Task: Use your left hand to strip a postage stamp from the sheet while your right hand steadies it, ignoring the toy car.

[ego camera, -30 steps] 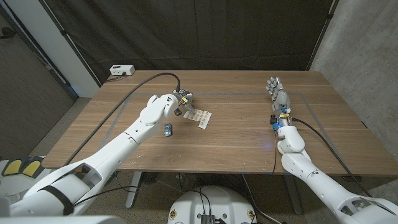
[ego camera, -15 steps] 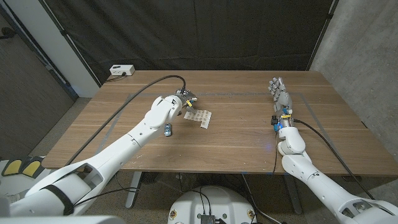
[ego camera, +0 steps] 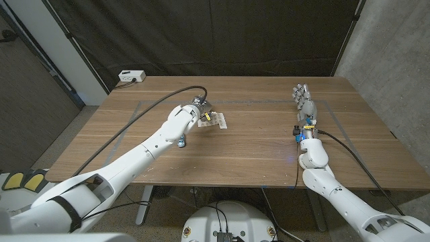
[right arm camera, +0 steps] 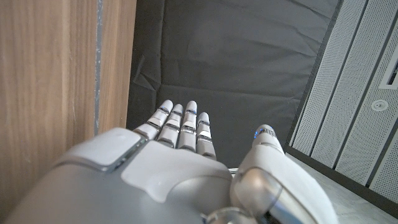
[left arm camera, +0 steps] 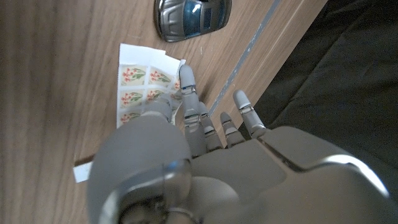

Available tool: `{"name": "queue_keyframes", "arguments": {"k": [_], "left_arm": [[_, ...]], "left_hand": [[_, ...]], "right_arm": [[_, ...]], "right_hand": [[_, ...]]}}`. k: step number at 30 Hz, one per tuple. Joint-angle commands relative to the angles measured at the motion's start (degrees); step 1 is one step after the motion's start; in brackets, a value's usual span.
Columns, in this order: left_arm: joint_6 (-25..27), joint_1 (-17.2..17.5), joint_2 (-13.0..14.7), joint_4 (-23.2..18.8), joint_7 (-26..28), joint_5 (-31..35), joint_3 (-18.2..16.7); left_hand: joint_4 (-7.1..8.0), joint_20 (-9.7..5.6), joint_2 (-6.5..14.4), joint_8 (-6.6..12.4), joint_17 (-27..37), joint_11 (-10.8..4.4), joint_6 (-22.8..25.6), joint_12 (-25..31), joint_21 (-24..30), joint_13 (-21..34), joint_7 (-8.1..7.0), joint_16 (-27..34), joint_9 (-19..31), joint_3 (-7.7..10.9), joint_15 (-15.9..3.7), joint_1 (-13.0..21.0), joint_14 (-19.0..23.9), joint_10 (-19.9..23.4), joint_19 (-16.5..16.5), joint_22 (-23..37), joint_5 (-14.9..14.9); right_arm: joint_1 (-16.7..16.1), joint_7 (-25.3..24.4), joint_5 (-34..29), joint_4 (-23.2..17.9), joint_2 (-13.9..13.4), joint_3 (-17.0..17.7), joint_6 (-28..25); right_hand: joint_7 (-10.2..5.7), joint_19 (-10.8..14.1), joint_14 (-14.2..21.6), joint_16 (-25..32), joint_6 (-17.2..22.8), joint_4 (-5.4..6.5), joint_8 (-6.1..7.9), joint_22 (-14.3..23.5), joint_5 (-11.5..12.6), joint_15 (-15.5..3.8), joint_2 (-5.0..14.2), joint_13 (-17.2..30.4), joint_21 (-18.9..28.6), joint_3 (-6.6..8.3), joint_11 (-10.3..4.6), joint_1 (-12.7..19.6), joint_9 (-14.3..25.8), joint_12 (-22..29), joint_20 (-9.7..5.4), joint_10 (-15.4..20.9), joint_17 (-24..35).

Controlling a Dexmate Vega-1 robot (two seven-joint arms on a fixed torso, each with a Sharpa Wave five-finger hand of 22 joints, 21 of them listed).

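A glossy grey-white left hand [left arm camera: 205,134] reaches over a wood-grain table [ego camera: 255,144], its fingers [left arm camera: 186,87] extended and slightly apart, one fingertip down at the edge of the stamp sheet [left arm camera: 140,87]. The sheet is thin white paper, L-shaped, printed with rows of small flower stamps; its near part is hidden beneath the hand's rounded shell. Whether that finger presses the paper or merely hovers on it is hard to judge from the wrist view, and no grip on the sheet is visible. In the head view the left hand [ego camera: 199,111] covers one end of the stamp sheet [ego camera: 213,122], which lies flat on the left half of the table. The toy car [left arm camera: 193,17], shiny metallic with dark blue windows, sits just beside the sheet; in the head view the toy car [ego camera: 181,140] is mostly visible beside the forearm. Well apart, toward the far right, the right hand [ego camera: 303,99] stands with fingers straight and close together, holding nothing.
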Motion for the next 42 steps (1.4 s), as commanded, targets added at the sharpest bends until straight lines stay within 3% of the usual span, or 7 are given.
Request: {"name": "queue_keyframes", "arguments": {"k": [1, 8, 17, 29, 34, 38, 42], "left_arm": [[-1.10, 1.90, -0.21, 1.17, 5.78, 0.54, -1.39], [1.33, 4.40, -0.51, 1.11, 15.20, -1.21, -3.61], [4.55, 9.45, -5.48, 2.99, 34.61, -15.07, -10.60], [-0.24, 10.57, -9.99, 8.75, 64.03, -28.10, -13.48], [-4.19, 9.32, -11.78, 12.37, 74.42, -31.75, -13.33], [-4.43, 8.87, -12.07, 12.18, 75.30, -33.37, -12.83], [2.51, 9.40, -7.94, 1.91, 54.80, -33.76, -12.27]], "left_hand": [[-1.74, -0.65, -1.23, 0.62, -0.10, -0.29, 6.37, 0.92, 1.02, 0.03, -4.79, 0.53, -0.24, 0.88, -1.75, 4.14, 1.94, 1.87, -6.25, 0.02, -0.19], [-3.10, -0.43, -0.31, 2.27, -0.14, -1.55, 10.03, 2.25, 2.06, 0.09, -5.51, 1.26, 0.94, 2.85, -2.61, 7.37, 4.62, 4.90, -3.65, -0.41, -0.11], [-3.46, -0.71, -0.60, 4.38, -0.14, -3.41, 12.26, 3.16, 2.99, 0.16, -2.01, 0.85, 3.05, 4.29, -3.68, 9.37, 5.41, 6.34, -0.83, -0.98, 0.98], [-2.73, -2.25, -0.38, 5.37, 0.57, -4.33, 11.12, 3.82, 3.82, 0.50, -3.42, 1.10, 5.35, 4.90, -4.19, 9.37, 6.70, 6.68, 1.99, -1.38, 1.25], [-2.50, -2.96, -0.57, 6.03, 1.00, -4.65, 11.30, 4.22, 4.07, 0.72, -3.96, 1.26, 6.30, 5.01, -4.51, 9.14, 7.39, 6.97, 2.93, -1.51, 1.14], [-2.44, -3.54, -0.74, 6.41, 1.36, -4.73, 11.07, 4.71, 4.26, 0.92, -4.16, 1.50, 7.07, 5.16, -5.14, 9.06, 8.32, 7.56, 3.71, -1.59, 1.02], [-2.23, -3.57, -1.46, 7.33, 1.73, -4.81, 12.22, 5.35, 4.06, 1.13, -4.64, 1.36, 7.90, 5.07, -5.44, 8.47, 8.66, 8.43, 3.26, -1.65, 0.81]], "right_arm": [[0.36, -1.92, -1.39, 0.50, 0.05, -0.22, 0.73], [0.77, -1.60, -1.14, 1.11, 0.25, -0.45, 1.08], [0.62, -1.52, -0.86, 0.89, 0.07, -0.56, 1.09], [0.04, -1.14, 0.09, -0.62, -0.53, -0.62, 0.60], [-1.48, -3.39, 0.00, -4.20, -1.48, -0.61, -2.18], [-2.43, -4.56, -0.20, -6.46, -2.54, -0.71, -4.41], [-3.32, -6.33, -1.21, -8.57, -3.53, -0.60, -5.75]], "right_hand": [[0.01, 0.45, 0.53, 0.17, 0.38, 0.16, 0.26, 0.15, 0.17, -0.20, 0.02, 0.28, -0.28, 0.01, 0.10, -0.50, 0.14, 0.47, 0.05, 0.61, 0.21], [-0.02, 0.37, 0.58, 0.11, 0.40, 0.15, 0.24, 0.14, 0.18, -0.27, 0.01, 0.28, -0.38, 0.02, 0.18, -0.52, 0.14, 0.45, 0.07, 0.66, 0.20], [-0.02, 0.50, 0.68, 0.06, 0.44, 0.13, 0.21, 0.14, 0.19, -0.27, 0.01, 0.28, -0.43, 0.03, 0.15, -0.53, 0.14, 0.43, 0.05, 0.72, 0.19], [-0.13, 1.28, 0.84, -0.04, 0.47, -0.12, 0.17, 0.13, 0.25, -0.33, 0.20, 0.29, -0.30, 0.28, 0.03, -0.14, 0.14, 0.36, 0.36, 0.76, 0.14], [-0.94, 3.72, 3.06, 0.47, 1.24, -0.83, 0.37, 0.24, 0.24, 0.31, 0.64, 0.32, 0.38, 0.99, 0.27, 1.07, 0.17, 0.51, 2.50, 1.52, 0.15], [-1.04, 7.72, 8.35, 1.61, 2.31, -1.01, 0.53, 0.74, 0.07, -0.55, 1.06, 0.45, 1.91, 1.65, 0.84, 1.53, 0.24, 1.24, 4.09, 4.08, 0.51], [-1.29, 11.22, 12.59, 2.25, 3.75, -1.06, 0.78, 1.17, 0.04, -0.55, 0.87, 0.56, 3.53, 1.95, 0.78, 1.53, 0.29, 1.75, 6.23, 6.13, 0.81]]}}
